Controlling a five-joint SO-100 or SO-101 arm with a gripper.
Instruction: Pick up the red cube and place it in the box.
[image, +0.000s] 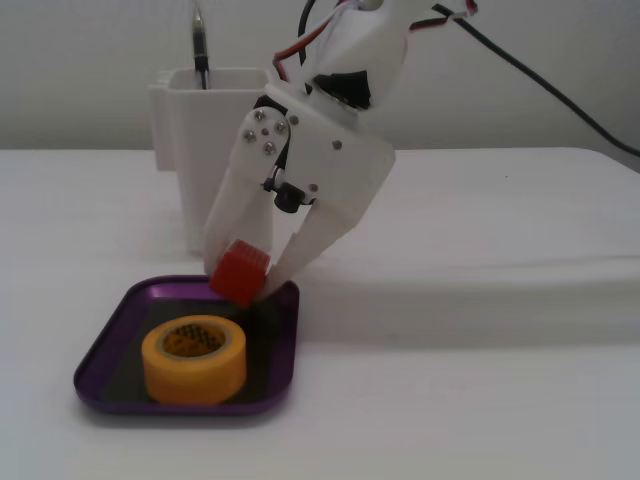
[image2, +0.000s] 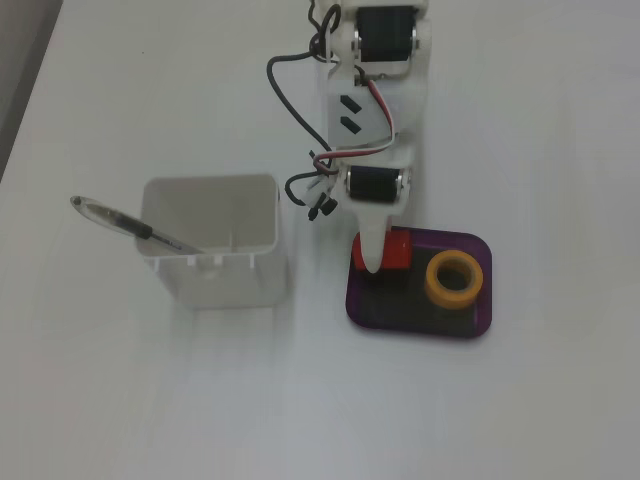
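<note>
The red cube (image: 239, 273) is sitting clamped between the two white fingers of the gripper (image: 243, 283), tilted on one corner just above the back edge of the box (image: 104, 343). In the fixed view from above, the red cube (image2: 392, 250) is showing at the box's (image2: 420, 327) upper left corner, partly hidden under a white finger of the gripper (image2: 375, 258); whether it is touching the tray floor cannot be told from either view.

Inside the purple box a yellow tape roll (image: 193, 357) is lying flat, near the cube but apart from it. Only the side-on view is showing a dark patterned lining inside the roll; no writing can be read anywhere.

Behind the box a tall white container (image: 221, 152) is standing upright with a pen (image: 200, 45) poking out of it. The view from above is showing the pen (image2: 130, 227) leaning across the container's (image2: 214, 242) left rim, and the arm's black motors and wires.
</note>
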